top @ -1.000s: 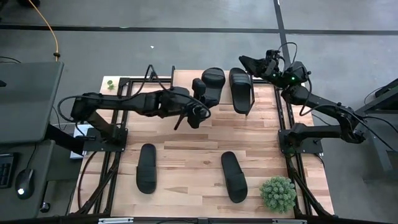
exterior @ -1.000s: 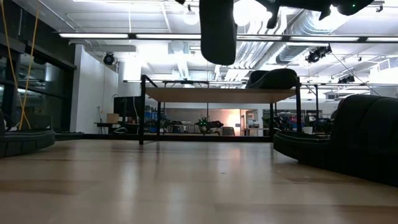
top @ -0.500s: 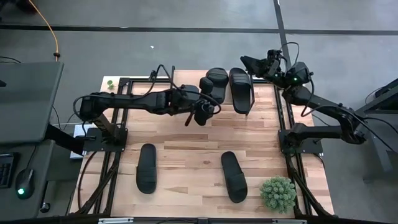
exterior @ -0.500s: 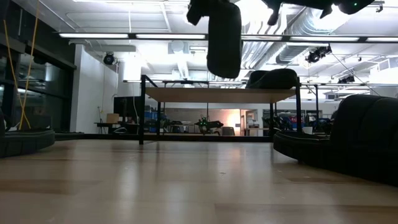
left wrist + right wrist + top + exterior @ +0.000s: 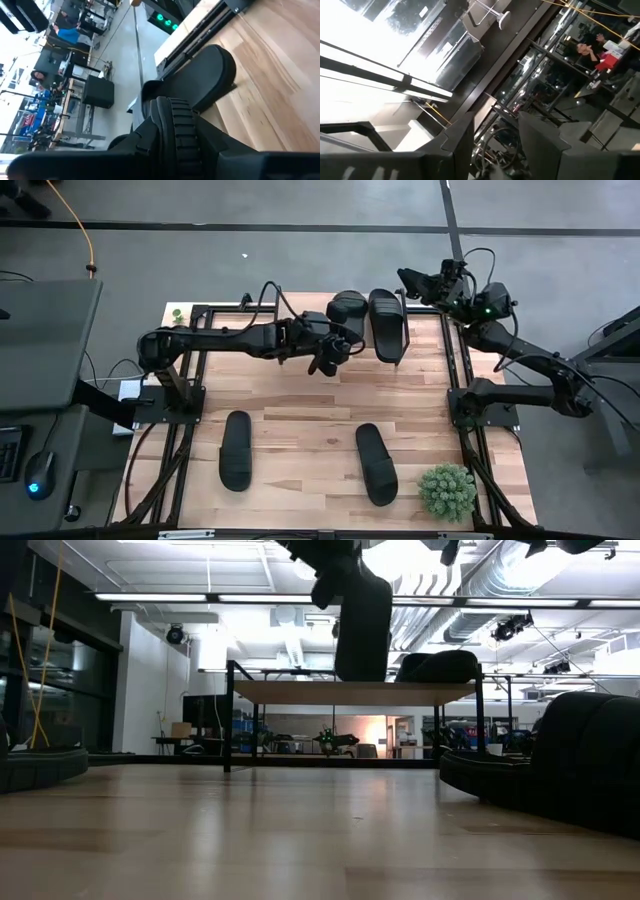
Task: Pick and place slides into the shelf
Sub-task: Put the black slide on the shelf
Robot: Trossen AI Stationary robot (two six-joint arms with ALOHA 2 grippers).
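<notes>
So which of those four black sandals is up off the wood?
The slide held by the left gripper, hanging heel-down over the shelf; the others lie flat.

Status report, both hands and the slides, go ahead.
Left hand shut on a slide, carried above the shelf. Right hand open, idle at the far right. One slide on the shelf, two on the table. Nothing in the way.
</notes>
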